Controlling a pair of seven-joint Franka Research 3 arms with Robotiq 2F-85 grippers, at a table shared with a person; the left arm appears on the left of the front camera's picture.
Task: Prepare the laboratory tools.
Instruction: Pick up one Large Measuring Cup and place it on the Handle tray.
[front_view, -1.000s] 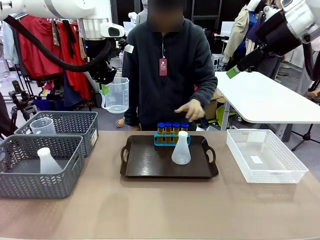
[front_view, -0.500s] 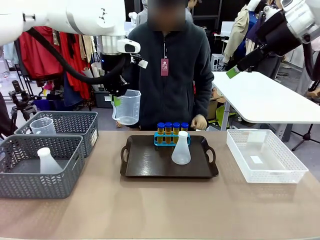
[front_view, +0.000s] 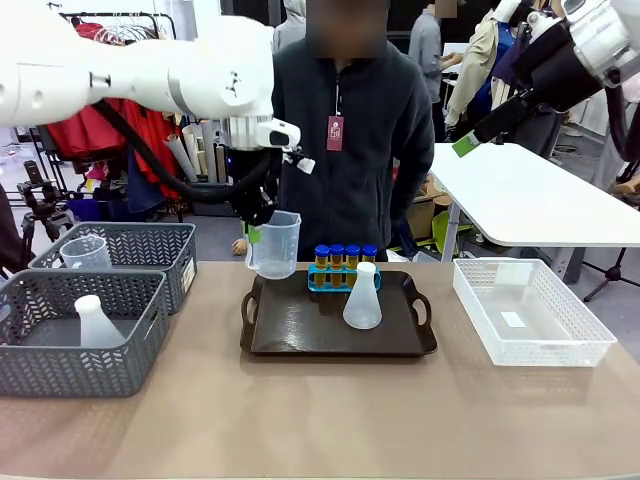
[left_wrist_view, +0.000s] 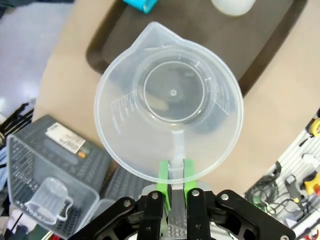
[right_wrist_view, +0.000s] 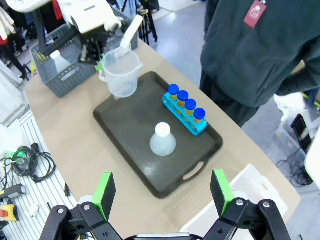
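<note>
The left claw (front_view: 257, 232) has swung rightward with the measuring beaker (front_view: 274, 245) since a second ago and now hangs above the tray's (front_view: 300, 335) 10 o'clock corner, its green pads clamped on the beaker's handle, as the left wrist view shows (left_wrist_view: 172, 176). At 9 o'clock on the surface (front_view: 320, 420) stand two grey baskets (front_view: 90, 330), one holding a second flask (front_view: 97, 322), the other a second beaker (front_view: 86, 251). On the tray, four blue-capped tubes (front_view: 344, 258) sit in a blue rack at 12 o'clock, the conical flask (front_view: 362, 297) just in front. A white mesh bin (front_view: 530, 312) lies at 3 o'clock. The right claw (right_wrist_view: 162, 192), raised high, has its fingers spread wide apart.
</note>
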